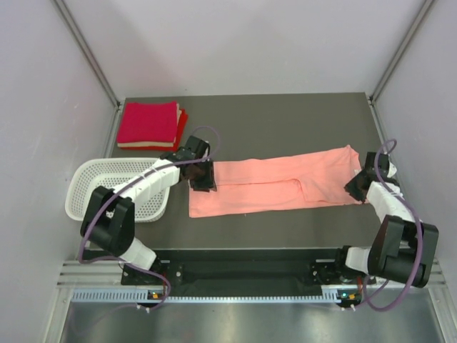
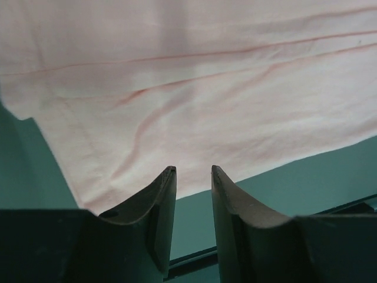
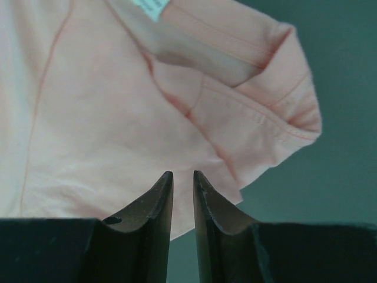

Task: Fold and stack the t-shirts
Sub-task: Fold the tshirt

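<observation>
A salmon-pink t-shirt [image 1: 271, 186] lies flat across the middle of the dark table [image 1: 285, 121], folded into a long strip. My left gripper [image 1: 202, 176] sits at the strip's left end. In the left wrist view that gripper [image 2: 193, 170] is open, with only table between its fingers and the pink cloth [image 2: 194, 88] just past the tips. My right gripper [image 1: 355, 187] is at the strip's right end, by the sleeve. In the right wrist view its jaws [image 3: 182, 174] stand slightly apart and hold nothing, over the cloth's edge [image 3: 118, 118]. A white tag [image 3: 150, 6] shows at the top. Folded red t-shirts [image 1: 148, 121] are stacked at the back left.
A white perforated basket [image 1: 114, 162] stands at the left edge of the table, under the left arm. Grey walls close in the table on three sides. The near table edge runs just in front of the shirt.
</observation>
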{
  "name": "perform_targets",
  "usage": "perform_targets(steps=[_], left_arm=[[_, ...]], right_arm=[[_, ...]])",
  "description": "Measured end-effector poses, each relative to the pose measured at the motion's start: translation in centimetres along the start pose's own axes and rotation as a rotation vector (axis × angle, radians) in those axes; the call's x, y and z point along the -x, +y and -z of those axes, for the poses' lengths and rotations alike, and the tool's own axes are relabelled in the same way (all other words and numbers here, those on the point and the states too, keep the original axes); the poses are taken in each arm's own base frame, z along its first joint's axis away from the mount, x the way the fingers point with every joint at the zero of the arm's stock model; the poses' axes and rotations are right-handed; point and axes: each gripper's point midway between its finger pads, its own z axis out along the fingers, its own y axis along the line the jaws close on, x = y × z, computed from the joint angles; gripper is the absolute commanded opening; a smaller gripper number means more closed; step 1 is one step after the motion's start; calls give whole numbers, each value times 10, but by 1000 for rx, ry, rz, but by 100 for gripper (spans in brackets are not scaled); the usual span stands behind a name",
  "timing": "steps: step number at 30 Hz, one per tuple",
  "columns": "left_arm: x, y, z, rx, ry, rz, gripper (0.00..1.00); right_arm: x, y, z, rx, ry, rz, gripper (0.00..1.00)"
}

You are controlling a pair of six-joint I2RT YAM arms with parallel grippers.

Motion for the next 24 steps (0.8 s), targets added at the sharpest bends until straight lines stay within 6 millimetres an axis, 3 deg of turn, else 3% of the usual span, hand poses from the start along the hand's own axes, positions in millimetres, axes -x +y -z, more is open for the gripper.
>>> perform_targets(steps=[6,10,12,15,17,20,22,24], left_arm=[[-46,10,-20,-37,110,18,35],[-60,18,-21,-5,133,59,35],[-59,13,-10,-13,106,74,39],[-42,-7,26,-97,-7,84,44],[-20,-23,56,-160,-113,85,44],[13,-40,83,-206,-241,80,45],[29,-43,83,-192,-280,79,45],[38,-35,66,-132,-273,86,44]], right_arm=[[1,-29,-29,-130,18,-82,22],[18,-24,-41,-128,0,-94,21],[30,-21,-48,-124,-13,-97,22],[48,-15,-59,-114,-40,-89,22],[61,-10,-67,-106,-48,-86,22],[81,2,-81,-75,-60,-88,22],[98,14,-93,-46,-68,-89,22],[119,31,-108,-10,-71,-85,22]])
